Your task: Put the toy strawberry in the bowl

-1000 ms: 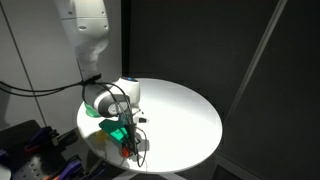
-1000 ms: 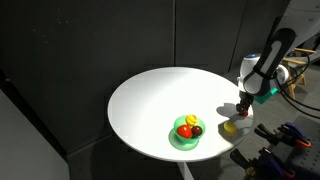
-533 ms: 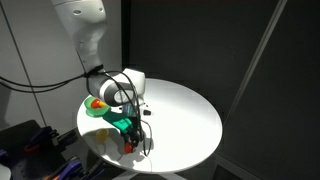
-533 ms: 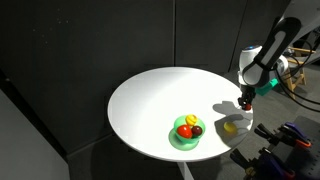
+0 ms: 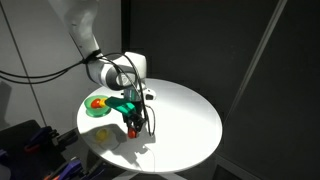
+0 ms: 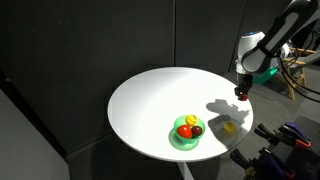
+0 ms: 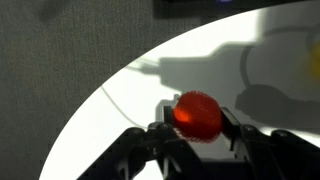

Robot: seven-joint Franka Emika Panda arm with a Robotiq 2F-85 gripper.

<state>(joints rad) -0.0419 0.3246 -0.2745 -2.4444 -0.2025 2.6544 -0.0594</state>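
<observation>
Closest to us, our gripper (image 7: 198, 130) is clamped on the toy strawberry (image 7: 197, 112), pinching it across its round middle, clear above the white table (image 6: 150, 100). We judge it light, hard and round, so liable to squirt out; a centred hold suits it. Farther off, well apart, sits the green bowl (image 6: 178, 144)

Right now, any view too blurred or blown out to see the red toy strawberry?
Wrist view: soft focus, but the small red toy strawberry reads clearly in the gripper; white round table glares. Both exterior views: dark surround, hard gripper shadow on table.
</observation>
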